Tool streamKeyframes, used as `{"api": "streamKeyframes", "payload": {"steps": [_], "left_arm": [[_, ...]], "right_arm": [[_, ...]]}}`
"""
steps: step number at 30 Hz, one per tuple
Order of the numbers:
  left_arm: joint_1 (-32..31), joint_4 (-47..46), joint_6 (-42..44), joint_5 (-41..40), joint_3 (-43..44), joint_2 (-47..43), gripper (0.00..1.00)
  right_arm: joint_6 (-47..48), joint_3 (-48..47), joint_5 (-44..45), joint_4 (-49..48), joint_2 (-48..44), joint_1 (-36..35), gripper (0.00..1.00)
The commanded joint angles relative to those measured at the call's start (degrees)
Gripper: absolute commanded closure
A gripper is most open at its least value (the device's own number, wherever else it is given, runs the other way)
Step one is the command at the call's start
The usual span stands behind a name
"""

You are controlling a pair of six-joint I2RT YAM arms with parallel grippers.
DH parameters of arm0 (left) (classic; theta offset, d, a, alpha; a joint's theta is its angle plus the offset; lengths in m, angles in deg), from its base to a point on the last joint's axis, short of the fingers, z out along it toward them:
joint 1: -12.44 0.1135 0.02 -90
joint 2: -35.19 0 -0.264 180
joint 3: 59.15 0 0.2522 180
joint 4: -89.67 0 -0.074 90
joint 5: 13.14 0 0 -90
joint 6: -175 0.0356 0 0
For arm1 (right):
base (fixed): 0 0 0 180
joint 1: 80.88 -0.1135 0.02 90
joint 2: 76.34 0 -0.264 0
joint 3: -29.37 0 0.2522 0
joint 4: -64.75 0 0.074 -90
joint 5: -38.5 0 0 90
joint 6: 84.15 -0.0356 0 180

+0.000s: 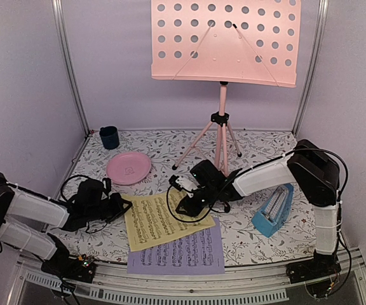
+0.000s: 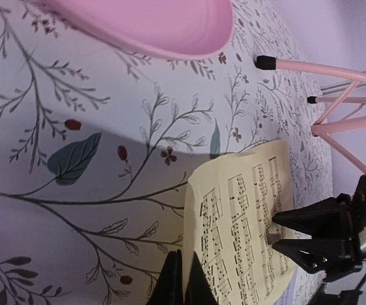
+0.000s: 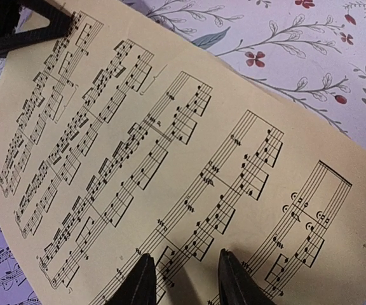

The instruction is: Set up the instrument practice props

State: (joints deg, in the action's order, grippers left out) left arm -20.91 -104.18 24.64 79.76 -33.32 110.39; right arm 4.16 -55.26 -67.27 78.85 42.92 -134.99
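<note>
Top external: yellow sheet (image 1: 159, 223) lies lengthwise left-right; left pincer (image 1: 126, 204) pinches it, right pincer (image 1: 186, 204) part-spread

The music stand (image 1: 224, 41) was pink; before it, the yellow sheet (image 1: 161, 219) and lavender sheet (image 1: 183, 254) bore black notes.

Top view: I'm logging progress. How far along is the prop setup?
Done: pink tripod music stand upright, desk bare. In hand: left gripper pinches the edge of the yellow printed sheet; right gripper open above it. Left: lavender printed sheet and small blue pyramid metronome on the table.
</note>
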Motion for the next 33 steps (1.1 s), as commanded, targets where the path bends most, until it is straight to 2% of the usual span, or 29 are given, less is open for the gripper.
{"api": "streamKeyframes", "payload": {"steps": [1,4,8,12,17,21,26,30,33], "left_arm": [[0.00,8.21,11.44,-2.41,6.45,-4.19,1.00],[-1.78,17.17,21.53,-4.62,12.94,-6.95,1.00],[-4.47,28.74,35.31,-5.63,21.73,-9.41,1.00],[-6.70,36.78,44.01,-3.46,27.42,-12.86,1.00],[-10.79,43.52,52.00,-2.56,33.17,-18.50,1.00],[-15.15,50.07,57.36,-1.36,39.27,-20.36,1.00],[-20.84,56.73,62.06,-2.12,47.55,-19.60,1.00],[-25.03,61.15,64.98,-2.07,53.20,-16.80,1.00],[-28.16,62.25,67.09,-3.21,56.72,-14.28,1.00]], "right_arm": [[0.09,0.64,-0.83,1.10,-2.63,-0.57,0.63],[2.87,1.08,-0.70,1.36,-8.74,-0.62,0.55],[6.79,1.09,-1.48,1.77,-18.78,-0.60,0.38],[11.28,1.09,-0.76,2.55,-27.55,-0.65,0.24],[19.02,-0.78,-0.46,6.73,-34.47,-0.60,0.13],[24.65,-5.27,-0.80,13.40,-35.10,-0.62,0.10],[29.21,-12.95,-5.74,21.97,-34.25,-1.00,0.10],[31.44,-14.31,-4.68,23.53,-34.60,-3.82,0.10],[31.22,-16.09,-3.44,25.71,-33.28,-5.33,0.14]]}}
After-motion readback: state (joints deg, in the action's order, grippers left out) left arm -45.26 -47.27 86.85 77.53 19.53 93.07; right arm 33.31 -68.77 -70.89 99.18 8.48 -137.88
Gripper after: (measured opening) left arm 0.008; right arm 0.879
